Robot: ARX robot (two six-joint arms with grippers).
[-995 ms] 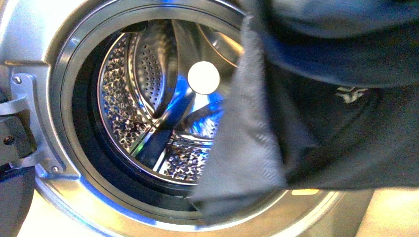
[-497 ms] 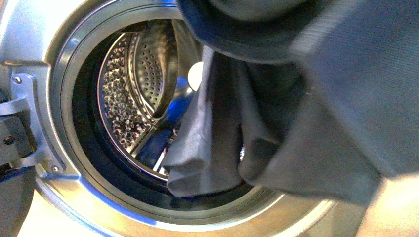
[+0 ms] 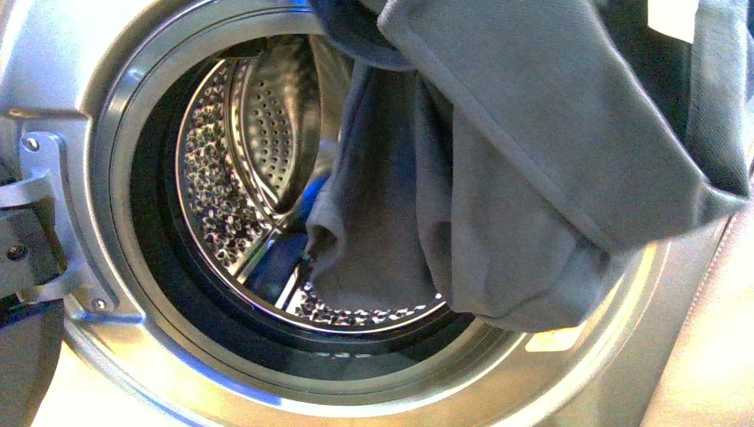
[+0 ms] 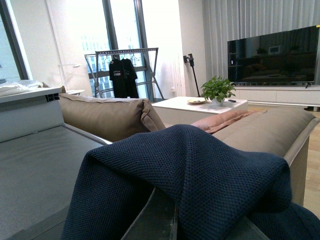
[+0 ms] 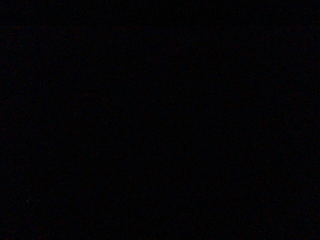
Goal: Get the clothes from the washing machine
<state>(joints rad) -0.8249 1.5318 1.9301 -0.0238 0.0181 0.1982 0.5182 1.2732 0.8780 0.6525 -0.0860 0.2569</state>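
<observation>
Nearest in the front view, a grey garment (image 3: 533, 160) is seen hanging from above the picture's top edge, across the right half of the washing machine (image 3: 53, 71) opening; its lower folds are draped level with the lower part of the opening, and whether they are touching the rim cannot be told. What holds it is not shown; no gripper is seen in this view, and the right wrist picture is dark, so nothing is told from it and the right gripper's state cannot be given. Behind the garment, the drum (image 3: 222, 178) is seen on the left side of the opening; no clothes are seen on its bare perforated wall, though the part behind the garment is hidden. The door is swung away, only its hinge (image 3: 44, 213) being shown at the left of the washing machine front.

In the left wrist view, a dark blue knitted cloth (image 4: 200, 170) is draped close over the foreground, and the left gripper is covered by it; whether its jaws are closed on the cloth cannot be told. Beyond it a sofa (image 4: 105, 115) is seen; the washing machine's grey body is at the left of this view.

The task is judged well along: one garment is being lifted out, and the drum appears nearly emptied; setting the clothes down and checking the hidden part of the drum are judged to remain.
</observation>
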